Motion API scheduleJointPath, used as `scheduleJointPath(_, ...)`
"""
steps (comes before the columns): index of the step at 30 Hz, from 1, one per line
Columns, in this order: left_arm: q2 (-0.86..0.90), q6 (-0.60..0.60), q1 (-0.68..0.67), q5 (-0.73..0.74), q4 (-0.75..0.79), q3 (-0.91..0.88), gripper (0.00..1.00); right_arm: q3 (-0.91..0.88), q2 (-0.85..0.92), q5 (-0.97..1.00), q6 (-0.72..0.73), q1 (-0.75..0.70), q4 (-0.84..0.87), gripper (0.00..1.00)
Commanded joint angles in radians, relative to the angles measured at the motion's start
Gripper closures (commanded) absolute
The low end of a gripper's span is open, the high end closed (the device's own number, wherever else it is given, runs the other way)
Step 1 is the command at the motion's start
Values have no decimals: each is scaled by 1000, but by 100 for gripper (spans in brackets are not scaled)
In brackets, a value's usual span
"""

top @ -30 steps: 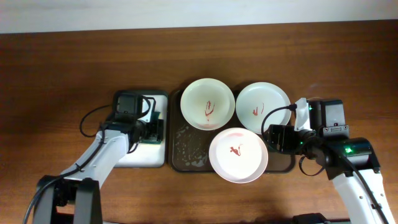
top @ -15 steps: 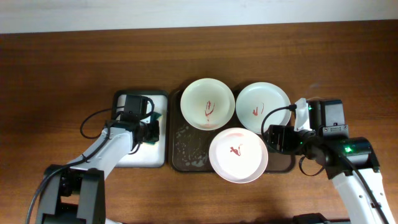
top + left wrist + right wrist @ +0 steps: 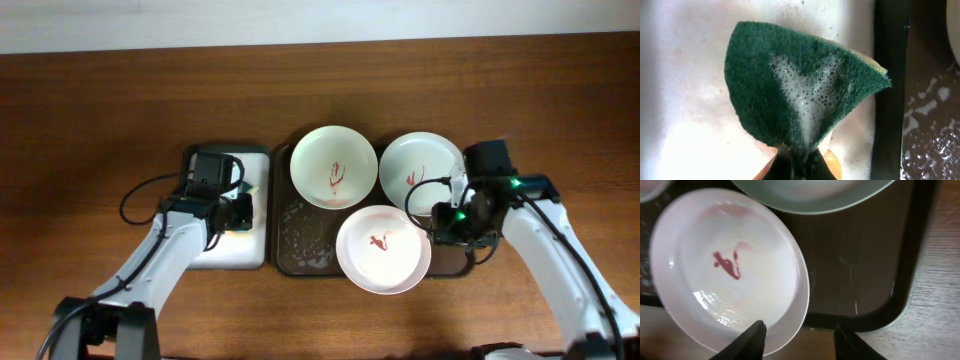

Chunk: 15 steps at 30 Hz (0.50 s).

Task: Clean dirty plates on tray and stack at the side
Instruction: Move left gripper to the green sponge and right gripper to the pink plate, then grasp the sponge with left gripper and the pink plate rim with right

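R gripper [image 3: 799,334] has swung in from the right over the tray [image 3: 300,245], jaws spread at the pink plate [image 3: 735,270] near-right rim; pick-up likely next. L gripper [image 3: 796,167] has just clamped on the foamy sponge [image 3: 800,95] above the white tray [image 3: 225,255] (left of tray). All plates are on tray, still smeared.

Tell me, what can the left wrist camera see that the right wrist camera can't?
Only the left wrist view shows a foamy green sponge, pinched in the left end effector over a small white tray. Only the right wrist view shows the pinkish-white round plate with its red smear, the pale mint plate at the top edge, and the open right end effector. Both show the large dark brown tray.
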Motion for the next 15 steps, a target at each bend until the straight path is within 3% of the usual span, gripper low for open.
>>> scheduleJointPath(1, -21, -24, -1, 23, -15, 21, 100, 13, 92, -18, -21, 6, 12, 56)
scheduleJointPath(3, -21, -24, -1, 22, -16, 21, 100, 12, 149, -18, -29, 6, 20, 56)
scheduleJointPath(8, -21, -24, -1, 29, -16, 21, 100, 11, 258, -48, -75, 6, 51, 73)
scheduleJointPath(11, -21, -24, -1, 32, -15, 21, 100, 0, 299, -48, -74, 6, 74, 77)
scheduleJointPath(15, -21, -24, -1, 32, -15, 21, 100, -4, 314, -70, -74, 7, 94, 93)
